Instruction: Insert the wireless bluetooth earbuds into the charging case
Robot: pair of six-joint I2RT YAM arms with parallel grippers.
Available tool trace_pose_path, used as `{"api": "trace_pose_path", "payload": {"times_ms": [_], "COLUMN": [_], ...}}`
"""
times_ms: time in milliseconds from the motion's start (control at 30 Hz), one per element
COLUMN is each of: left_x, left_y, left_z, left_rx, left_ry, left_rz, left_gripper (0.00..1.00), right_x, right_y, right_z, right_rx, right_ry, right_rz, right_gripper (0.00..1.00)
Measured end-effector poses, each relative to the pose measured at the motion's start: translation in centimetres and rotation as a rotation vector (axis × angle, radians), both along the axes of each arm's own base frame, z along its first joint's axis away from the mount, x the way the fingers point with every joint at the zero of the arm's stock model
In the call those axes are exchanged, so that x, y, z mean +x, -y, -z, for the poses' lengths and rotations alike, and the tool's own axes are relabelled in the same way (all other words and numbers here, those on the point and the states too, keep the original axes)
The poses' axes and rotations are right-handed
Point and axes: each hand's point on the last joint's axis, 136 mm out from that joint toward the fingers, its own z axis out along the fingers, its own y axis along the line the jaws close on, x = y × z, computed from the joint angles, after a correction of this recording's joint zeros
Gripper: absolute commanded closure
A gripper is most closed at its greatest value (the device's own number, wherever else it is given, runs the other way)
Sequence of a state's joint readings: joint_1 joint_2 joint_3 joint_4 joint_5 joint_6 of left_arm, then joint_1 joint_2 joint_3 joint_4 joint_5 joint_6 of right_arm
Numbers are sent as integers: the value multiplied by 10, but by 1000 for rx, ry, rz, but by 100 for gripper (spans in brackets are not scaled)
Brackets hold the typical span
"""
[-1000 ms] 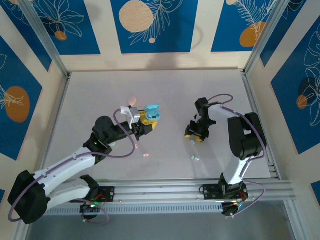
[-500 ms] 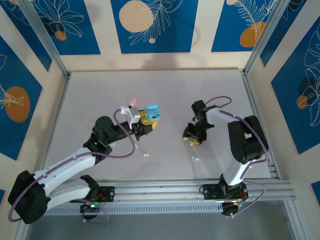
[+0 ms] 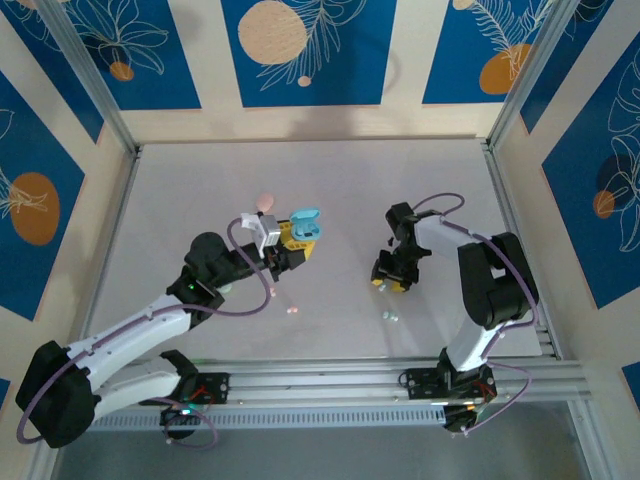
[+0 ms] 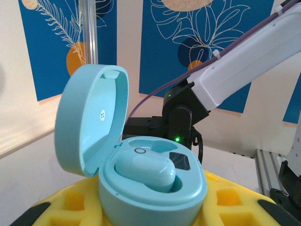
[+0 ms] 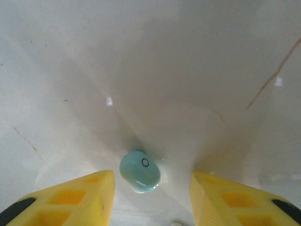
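The left arm's tool (image 3: 295, 239) is pressed together on the pale blue charging case (image 4: 150, 188). It carries the case upright with the lid (image 4: 89, 122) swung back, so the wells face up and are reachable. One blue earbud (image 4: 145, 172) already sits in a well, and the slot beside it looks free.

The right tool (image 5: 151, 184) hangs low, its yellow fingers spread to either side of a second blue earbud (image 5: 139, 171) lying on the surface. They touch neither side of it, and I judge the tool is placed for a pinch. Another blue bud (image 3: 390, 315) and a pink bud (image 3: 292, 309) lie apart, nearer the arms' bases.

Blue wall panels (image 3: 300, 50) with floral line drawings enclose the pale matte surface (image 3: 330, 170), which bears faint scratches (image 5: 268, 84).
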State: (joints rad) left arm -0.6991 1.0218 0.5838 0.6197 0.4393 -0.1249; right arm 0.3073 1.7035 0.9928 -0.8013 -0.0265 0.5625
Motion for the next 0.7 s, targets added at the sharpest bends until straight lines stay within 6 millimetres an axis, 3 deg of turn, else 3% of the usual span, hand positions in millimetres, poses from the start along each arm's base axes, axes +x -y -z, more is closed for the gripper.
{"api": "trace_pose_path", "payload": {"times_ms": [167,700], "left_x": [0,0], "left_y": [0,0], "left_z": [0,0], "left_rx": [0,1], "left_ry": [0,-1], "left_rz": [0,0], "left_gripper": [66,66], "right_x": [8,11], "right_y": [-3,-5], "right_z": [-4,4], "right_rx": [9,8], "right_ry": [30,8], "right_rz": [-38,-77], "right_gripper": [64,65]}}
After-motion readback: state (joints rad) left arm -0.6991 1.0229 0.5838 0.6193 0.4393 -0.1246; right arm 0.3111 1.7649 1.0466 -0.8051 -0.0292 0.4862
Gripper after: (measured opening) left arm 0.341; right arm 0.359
